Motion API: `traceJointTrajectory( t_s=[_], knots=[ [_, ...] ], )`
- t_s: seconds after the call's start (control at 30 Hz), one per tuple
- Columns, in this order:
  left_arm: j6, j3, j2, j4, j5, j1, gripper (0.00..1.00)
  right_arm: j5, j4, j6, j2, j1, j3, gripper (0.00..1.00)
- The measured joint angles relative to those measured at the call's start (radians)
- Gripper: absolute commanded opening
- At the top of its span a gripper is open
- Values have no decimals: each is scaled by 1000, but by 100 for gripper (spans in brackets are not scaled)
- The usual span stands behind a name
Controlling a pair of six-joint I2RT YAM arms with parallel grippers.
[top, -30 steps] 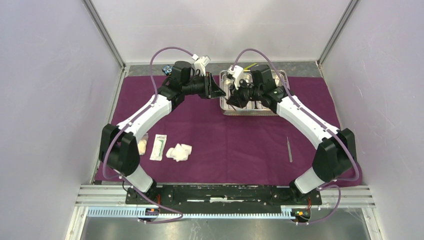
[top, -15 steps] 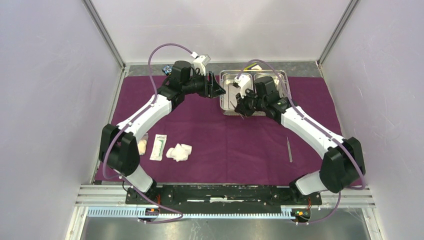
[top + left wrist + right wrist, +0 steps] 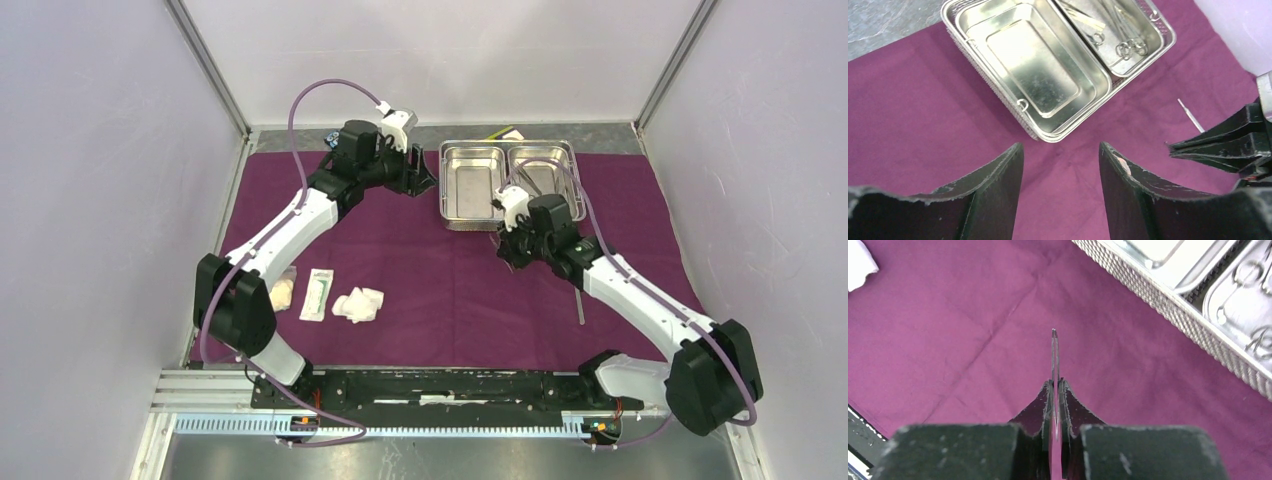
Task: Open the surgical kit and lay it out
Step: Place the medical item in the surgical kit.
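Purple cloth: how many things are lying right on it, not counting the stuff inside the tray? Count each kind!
Steel tray: 1
Gauze wads: 2
White packet: 1
Thin steel tool: 1
Total: 5

Tray (image 3: 470, 186) on cloth (image 3: 420, 265) far side, clamps (image 3: 1129, 46) inside; gauze (image 3: 358, 304), packet (image 3: 316, 294) near-left; scalpel (image 3: 580, 314) near-right.

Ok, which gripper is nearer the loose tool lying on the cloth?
Right. The right gripper, shut on a thin tool, is a little left of the loose tool; the left gripper is far off, beside the tray.
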Motion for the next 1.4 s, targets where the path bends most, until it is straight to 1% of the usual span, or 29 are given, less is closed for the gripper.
traceJointTrajectory(
  t_s=[0.2,0.4,0.6,0.73,1.0,1.4],
  knots=[
    [43,0,1,-59,-40,0,64,10,-13,114,-34,-36,-85,0],
    [58,-6,1,-69,-52,0,64,27,-64,253,-32,-76,-163,0],
    [64,-31,1,-70,-59,0,64,71,-146,342,-18,-86,-178,0],
    [64,-36,1,-69,-60,0,64,98,-181,370,7,-100,-178,0],
    [64,-36,4,-66,-59,0,64,132,-215,398,5,-180,-220,0],
    [61,-36,23,-60,-47,0,64,149,-211,398,-35,-237,-225,1]
  ],
)
